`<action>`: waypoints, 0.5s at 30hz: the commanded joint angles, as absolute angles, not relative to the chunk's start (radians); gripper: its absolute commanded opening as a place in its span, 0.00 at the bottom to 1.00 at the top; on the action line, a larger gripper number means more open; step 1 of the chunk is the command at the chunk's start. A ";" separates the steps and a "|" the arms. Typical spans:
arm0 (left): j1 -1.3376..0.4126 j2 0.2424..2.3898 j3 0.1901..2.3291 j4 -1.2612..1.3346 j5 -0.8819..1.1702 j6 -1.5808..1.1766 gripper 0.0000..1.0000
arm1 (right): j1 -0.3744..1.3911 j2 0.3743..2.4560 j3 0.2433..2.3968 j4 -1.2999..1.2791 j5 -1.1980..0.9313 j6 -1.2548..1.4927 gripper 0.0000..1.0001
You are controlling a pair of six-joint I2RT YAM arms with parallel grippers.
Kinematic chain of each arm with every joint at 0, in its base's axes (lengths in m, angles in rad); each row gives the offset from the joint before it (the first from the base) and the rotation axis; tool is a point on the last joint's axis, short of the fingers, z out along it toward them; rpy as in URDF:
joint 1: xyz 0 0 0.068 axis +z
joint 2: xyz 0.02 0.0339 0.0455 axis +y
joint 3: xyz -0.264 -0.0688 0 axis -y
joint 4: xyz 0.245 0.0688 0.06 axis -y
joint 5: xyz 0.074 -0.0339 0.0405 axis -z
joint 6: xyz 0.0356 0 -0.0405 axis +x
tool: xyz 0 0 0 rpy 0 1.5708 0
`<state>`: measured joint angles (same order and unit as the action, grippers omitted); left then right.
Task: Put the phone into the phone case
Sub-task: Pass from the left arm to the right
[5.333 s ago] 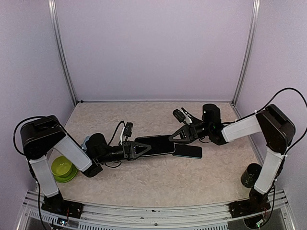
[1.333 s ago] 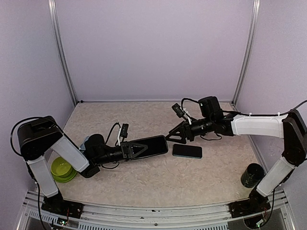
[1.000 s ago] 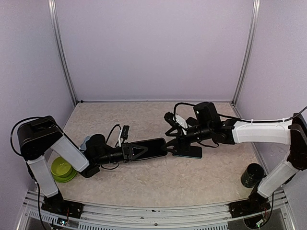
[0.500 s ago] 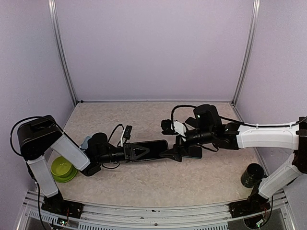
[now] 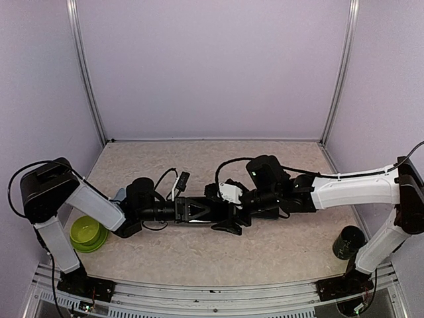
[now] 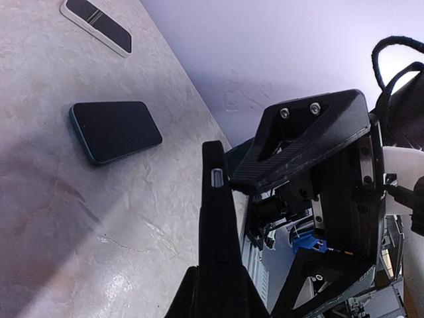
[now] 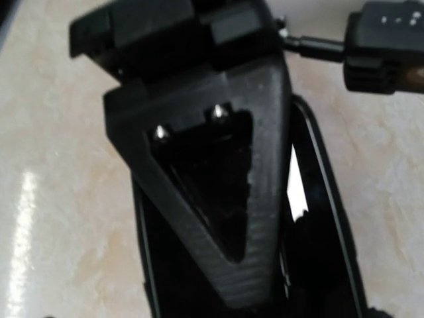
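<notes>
- Top external: right gripper (image 5: pixel 226 213) has let go of the case (image 6: pixel 215 225) and turned beside it, jaws apart, empty.
- Left gripper (image 5: pixel 196 211) stays clamped on case; phone not yet picked up.

**Arms meet low at mid-table**

The white-and-black left arm (image 5: pixel 99 209) stretches low to the right. Its black two-finger left gripper (image 5: pixel 199 212) is clamped on the thin black phone case (image 6: pixel 215 225). The matching right arm (image 5: pixel 344 189) reaches leftward, and the right gripper (image 5: pixel 222 211) has its fingers (image 6: pixel 305 139) spread wide beside the case's far end.
</notes>
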<state>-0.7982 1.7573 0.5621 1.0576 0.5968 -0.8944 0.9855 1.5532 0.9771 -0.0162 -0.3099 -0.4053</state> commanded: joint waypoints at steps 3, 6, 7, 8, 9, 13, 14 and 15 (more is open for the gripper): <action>-0.801 1.712 0.601 1.076 0.626 -0.860 0.00 | 1.005 1.566 1.011 -0.052 -0.224 -0.425 1.00; -0.802 1.715 0.612 1.063 0.635 -0.856 0.00 | 1.008 1.571 1.012 -0.055 -0.212 -0.428 1.00; -0.804 1.716 0.617 1.059 0.635 -0.855 0.00 | 1.010 1.574 1.012 -0.055 -0.206 -0.431 1.00; -0.804 1.718 0.620 1.056 0.637 -0.854 0.00 | 1.012 1.577 1.013 -0.058 -0.202 -0.433 1.00; -0.804 1.719 0.623 1.053 0.637 -0.854 0.00 | 1.014 1.579 1.014 -0.060 -0.196 -0.435 1.00; -0.805 1.727 0.637 1.041 0.639 -0.854 0.00 | 1.020 1.592 1.018 -0.062 -0.180 -0.444 1.00; -0.805 1.728 0.638 1.042 0.640 -0.855 0.00 | 1.023 1.595 1.019 -0.063 -0.178 -0.448 1.00; -0.805 1.732 0.639 1.042 0.640 -0.856 0.00 | 1.026 1.597 1.020 -0.063 -0.173 -0.450 1.00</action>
<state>-0.7998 1.7554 0.5983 0.9916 0.6212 -0.8726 1.0054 1.5753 0.9939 -0.0456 -0.1959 -0.4335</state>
